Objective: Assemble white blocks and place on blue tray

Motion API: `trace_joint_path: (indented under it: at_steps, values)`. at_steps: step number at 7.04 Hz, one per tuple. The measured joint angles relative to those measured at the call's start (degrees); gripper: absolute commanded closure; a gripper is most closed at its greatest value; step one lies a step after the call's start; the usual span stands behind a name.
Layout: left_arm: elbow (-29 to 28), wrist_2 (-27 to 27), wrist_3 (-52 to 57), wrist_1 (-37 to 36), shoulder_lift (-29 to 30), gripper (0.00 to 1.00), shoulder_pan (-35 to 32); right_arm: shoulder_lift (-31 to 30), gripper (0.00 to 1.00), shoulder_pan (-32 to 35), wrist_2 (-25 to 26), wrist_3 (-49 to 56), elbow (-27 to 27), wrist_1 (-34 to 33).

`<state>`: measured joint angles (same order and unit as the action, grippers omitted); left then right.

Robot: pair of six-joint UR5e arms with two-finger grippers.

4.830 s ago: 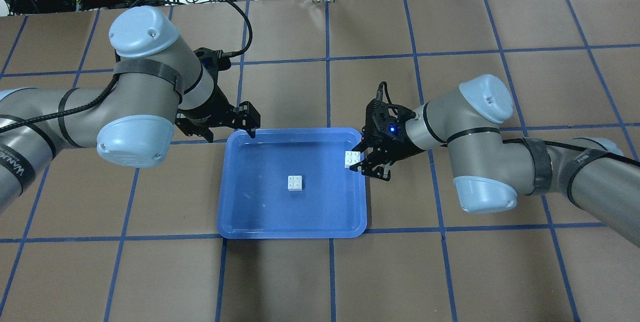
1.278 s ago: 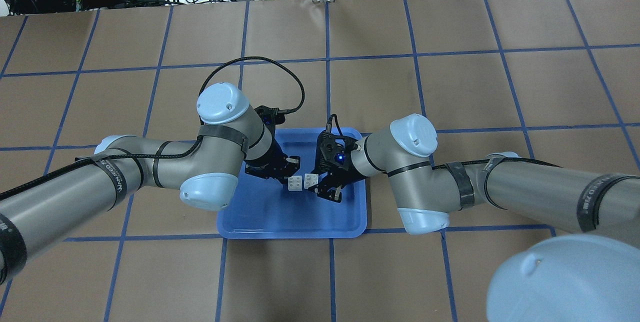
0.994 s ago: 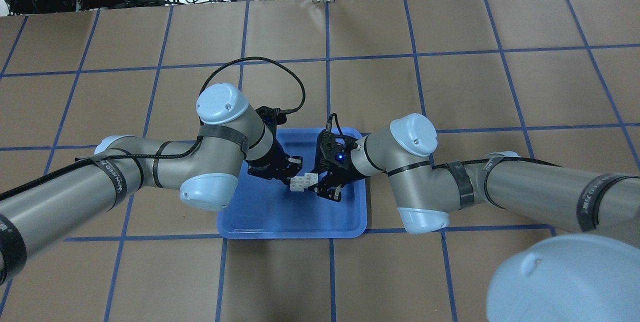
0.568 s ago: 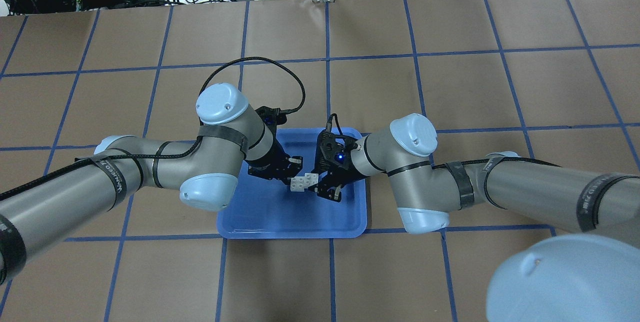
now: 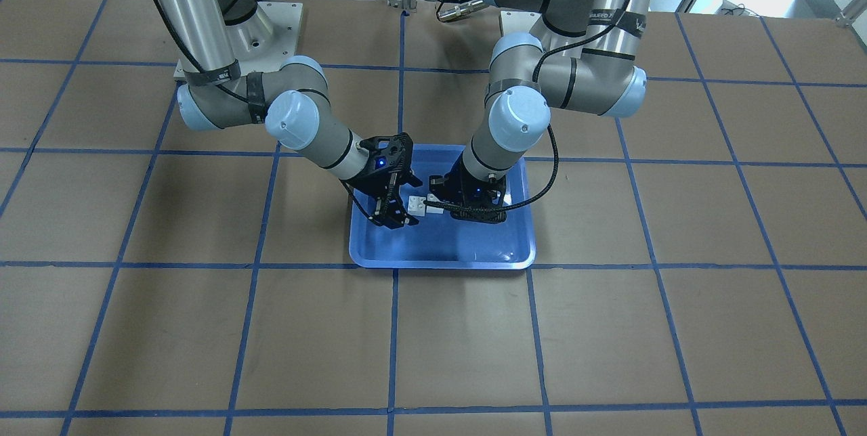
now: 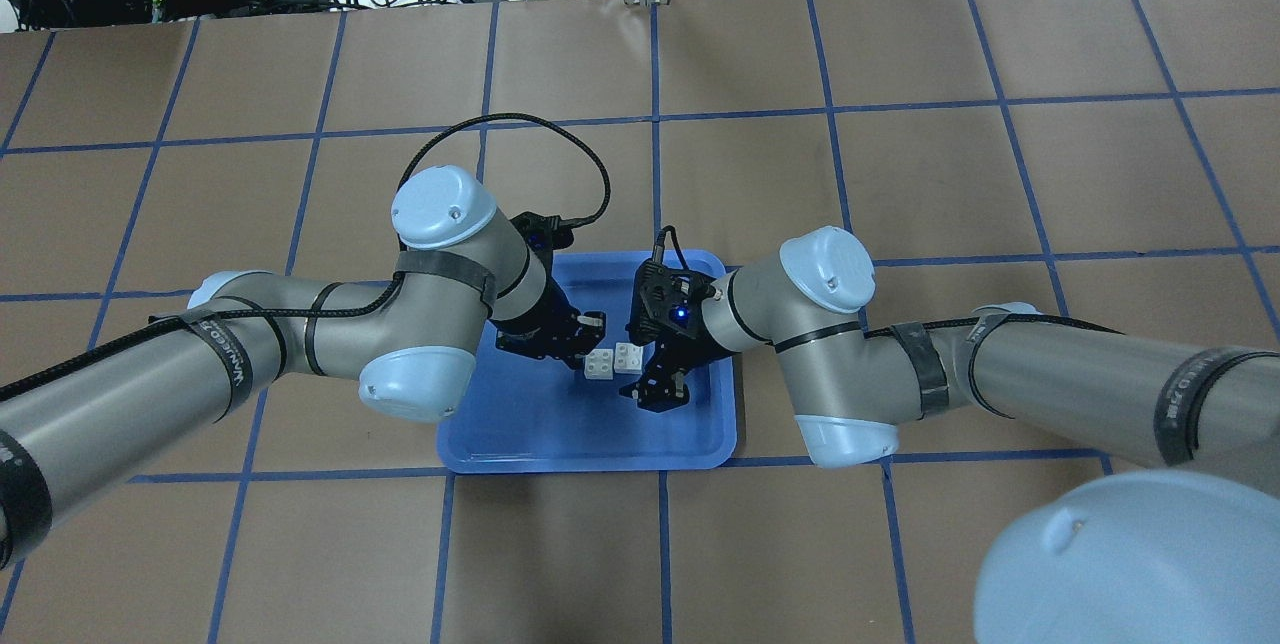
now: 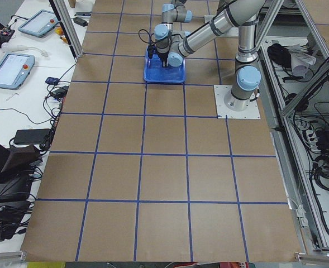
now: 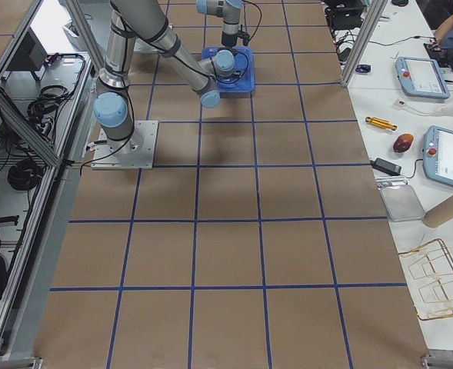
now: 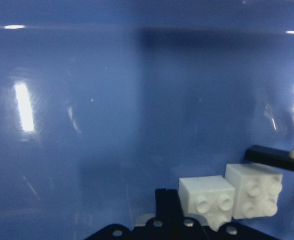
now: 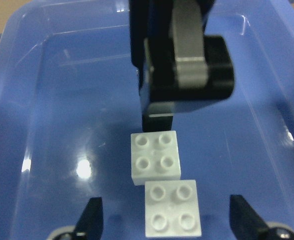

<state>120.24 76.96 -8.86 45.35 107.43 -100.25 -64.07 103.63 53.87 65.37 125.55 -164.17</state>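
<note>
Tray: shallow bright-blue rectangular plastic tray (image 6: 560,434), mid-frame on the brown, blue-gridded worktop (image 6: 900,174)
Blocks: one white studded plastic block (image 6: 600,364) and a second white studded block (image 6: 628,356), studs up, touching, slightly offset, on the tray floor
Left gripper (image 10: 155,122): fingers together, empty, tip against the first block
Right gripper (image 6: 646,362): fingers spread wide, straddling the second block, not touching it

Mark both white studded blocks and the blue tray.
upper white studded block (image 10: 155,156), right wrist view, top face
lower white studded block (image 10: 172,208), right wrist view, top face
bright-blue plastic tray (image 6: 540,424), overhead view, bare floor
</note>
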Motion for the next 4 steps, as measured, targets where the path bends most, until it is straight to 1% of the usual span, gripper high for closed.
trace_joint_path:
  at_steps: [2, 4]
  values:
    - [0.0, 0.01, -0.21, 0.0, -0.03, 0.91, 0.0, -0.36, 0.0, 0.0, 3.15, -1.54, -0.12, 0.03]
    - [-0.02, 0.01, -2.21, 0.0, -0.06, 0.91, -0.08, -1.07, 0.0, -0.03, 4.78, -5.61, -1.09, 0.13]
